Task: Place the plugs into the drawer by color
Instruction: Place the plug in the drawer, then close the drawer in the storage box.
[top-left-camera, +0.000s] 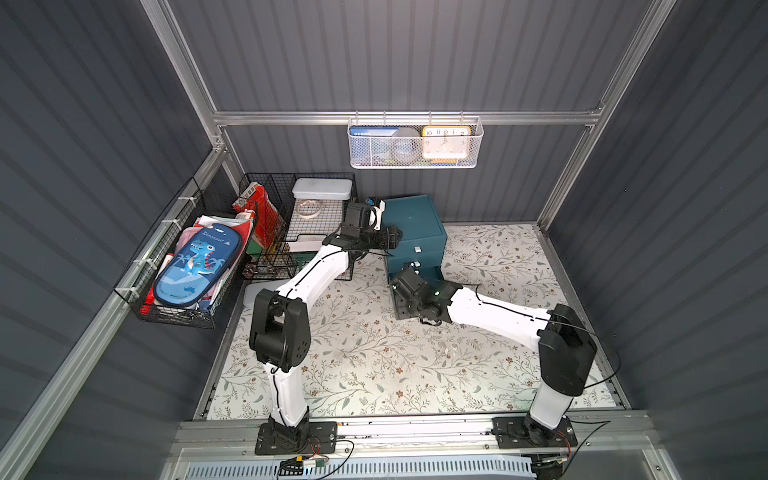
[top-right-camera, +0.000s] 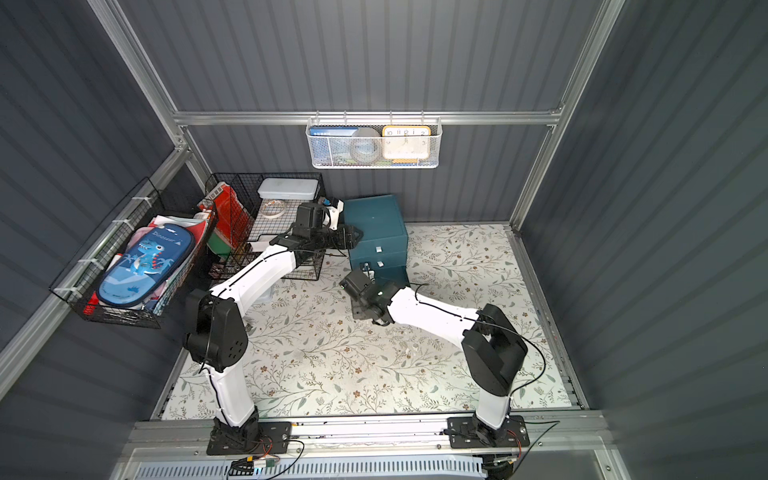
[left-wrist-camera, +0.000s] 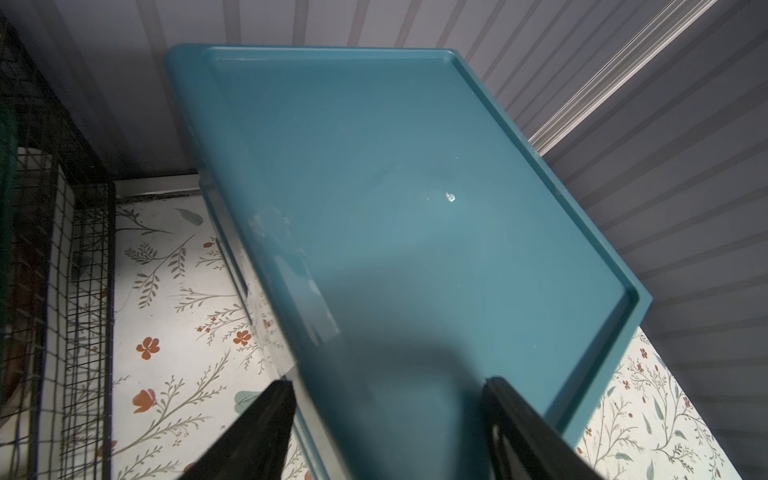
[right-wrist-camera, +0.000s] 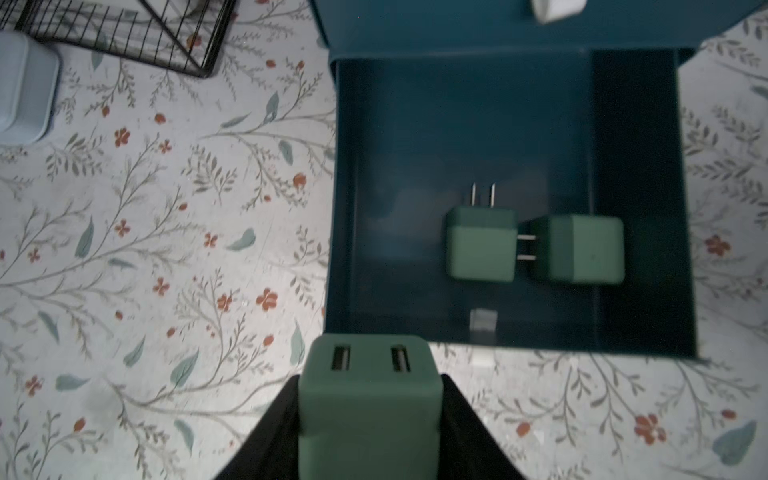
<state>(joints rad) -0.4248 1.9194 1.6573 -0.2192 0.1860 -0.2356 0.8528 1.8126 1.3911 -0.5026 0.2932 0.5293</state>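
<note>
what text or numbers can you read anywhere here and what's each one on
"Dinosaur": on the blue pencil case in the black wire basket.
"10 11 12 1 2": top of the yellow clock face.
Blue box label beside it: too small to read.
Red packaging: blurred, unreadable.

Found two plugs (right-wrist-camera: 482, 251) side by side in the cabinet's (top-left-camera: 411, 224) pulled-out bottom drawer (right-wrist-camera: 457, 124). Saw a third plug (right-wrist-camera: 370, 399) just before that drawer's front wall, wire baskets (top-left-camera: 324, 232) left of the cabinet.
</note>
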